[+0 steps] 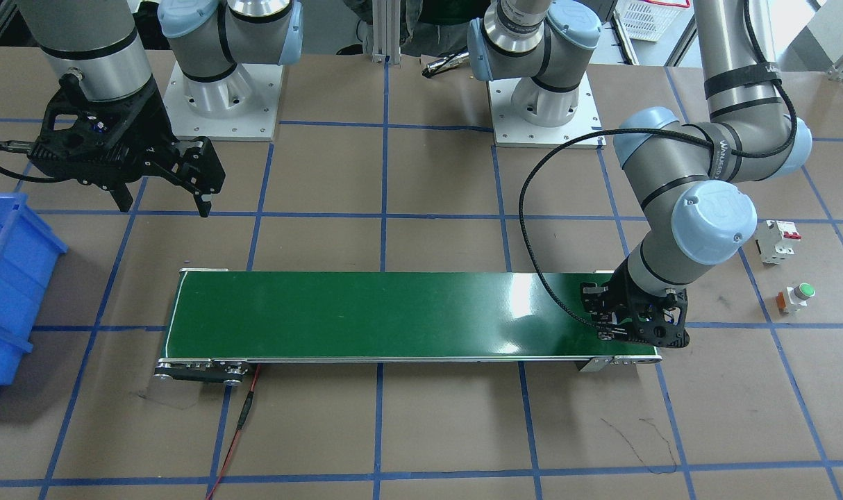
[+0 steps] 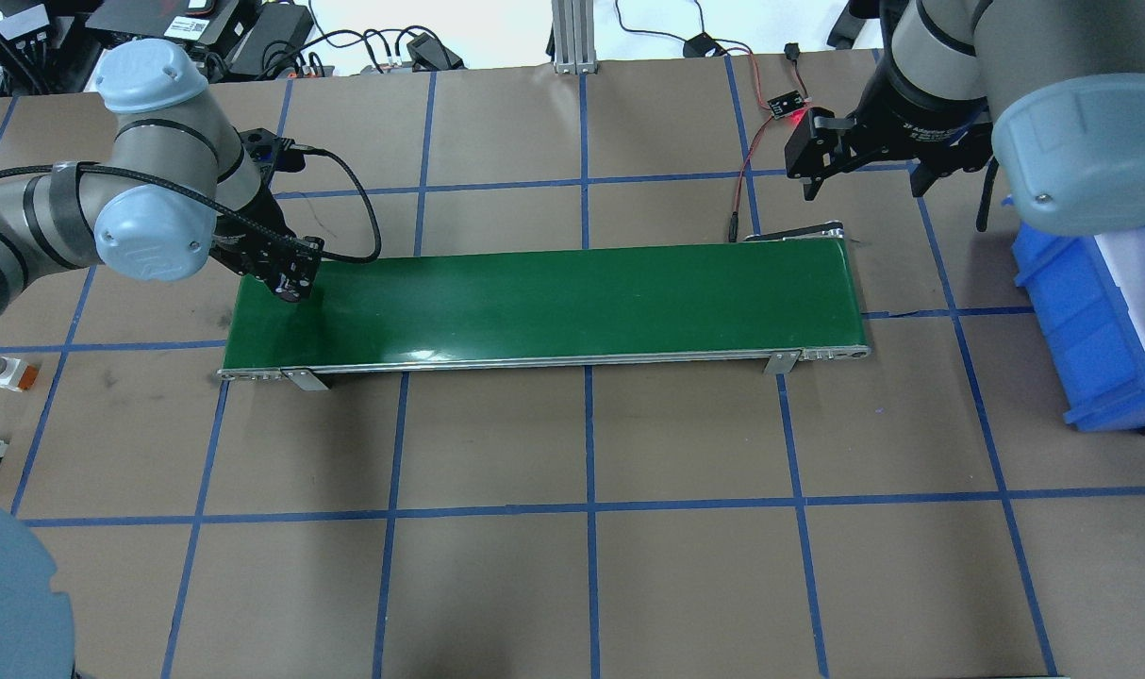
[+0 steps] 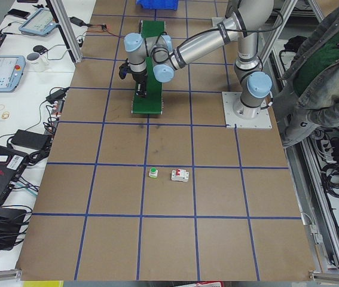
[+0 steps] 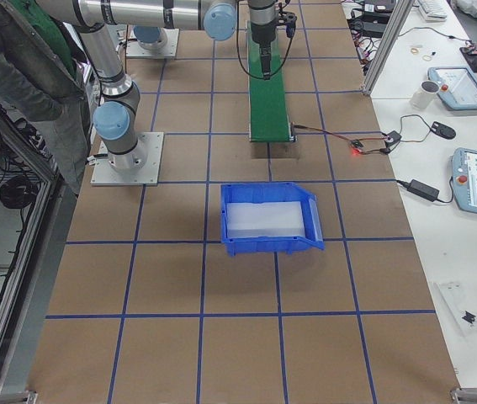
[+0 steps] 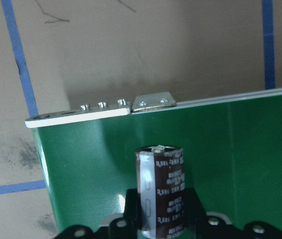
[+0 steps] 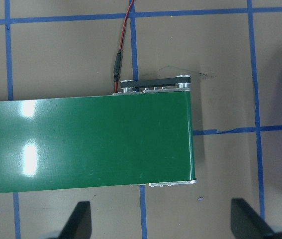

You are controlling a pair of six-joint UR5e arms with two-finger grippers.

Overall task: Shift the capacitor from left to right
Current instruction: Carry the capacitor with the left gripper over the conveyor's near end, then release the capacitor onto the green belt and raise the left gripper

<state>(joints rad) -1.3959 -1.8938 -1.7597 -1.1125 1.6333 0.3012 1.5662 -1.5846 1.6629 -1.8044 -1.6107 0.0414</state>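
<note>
capacitor (image 5: 160,191) lies on its side in the left claw (image 2: 291,288), its dark printed sleeve pinched low between the black fingers (image 5: 195,209) and its silver top facing your wrist camera. the left claw is closed around it, only as wide as the capacitor's body. you can see it over the left end of the green belt (image 2: 572,292), close to that end's corner on the edge far from the robot's base, where the metal bracket (image 5: 153,101) meets the roller plate. you cannot tell from these views whether it touches the belt surface or hangs just above it. the right claw (image 2: 865,179) is spread wide with nothing between its fingers; it hangs high above the belt's right end, near the red wire (image 2: 744,184) that runs to the belt's motor. to the right of that end you have the blue bin (image 2: 1091,311), well apart from the capacitor. on the left side of the table, well clear of the belt, stand the white push-button (image 1: 796,295) with its green cap and, just beside it, the white breaker (image 1: 779,239) with a red switch.
</note>
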